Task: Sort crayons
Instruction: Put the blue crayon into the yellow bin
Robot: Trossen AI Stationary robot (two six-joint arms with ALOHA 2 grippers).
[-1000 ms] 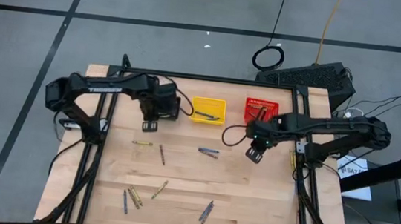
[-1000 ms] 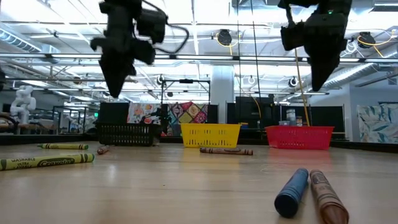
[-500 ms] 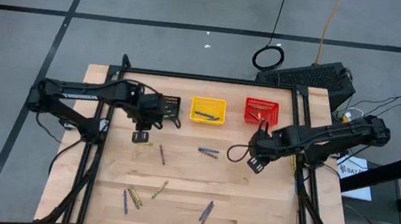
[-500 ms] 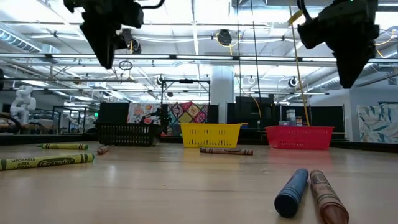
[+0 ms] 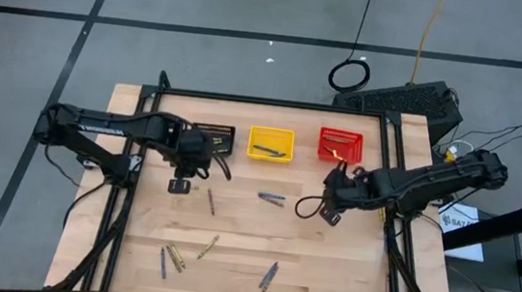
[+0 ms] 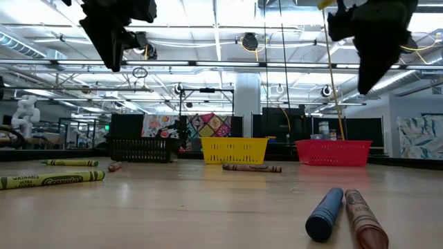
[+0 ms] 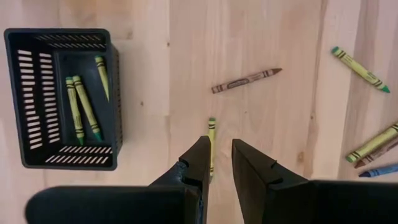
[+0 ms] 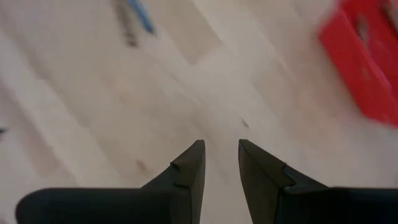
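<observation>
Crayons lie scattered flat on the wooden table (image 5: 326,270): an olive-yellow one (image 7: 211,134), a brownish-red one (image 7: 245,81), a blue and brown pair (image 5: 271,198), and more near the front (image 5: 175,256). Three olive-yellow crayons lie in the black basket (image 7: 62,99). My left gripper (image 7: 221,146) hangs open high over the olive-yellow crayon, pointing down, nothing between its fingers. My right gripper (image 8: 219,149) hangs open over bare wood in front of the red basket (image 5: 340,145), also holding nothing.
The black basket (image 5: 213,139), the yellow basket (image 5: 271,144) and the red basket stand in a row at the far edge. A black frame (image 5: 395,257) runs along the table's sides. Two crayons (image 6: 342,211) lie close to the near edge.
My left gripper has swung from just in front of the black basket toward the table's near-left, rising as it went, and now hangs over the olive-yellow crayon. My right gripper has drifted a little toward the near edge and turned about its own axis. No crayon has moved.
</observation>
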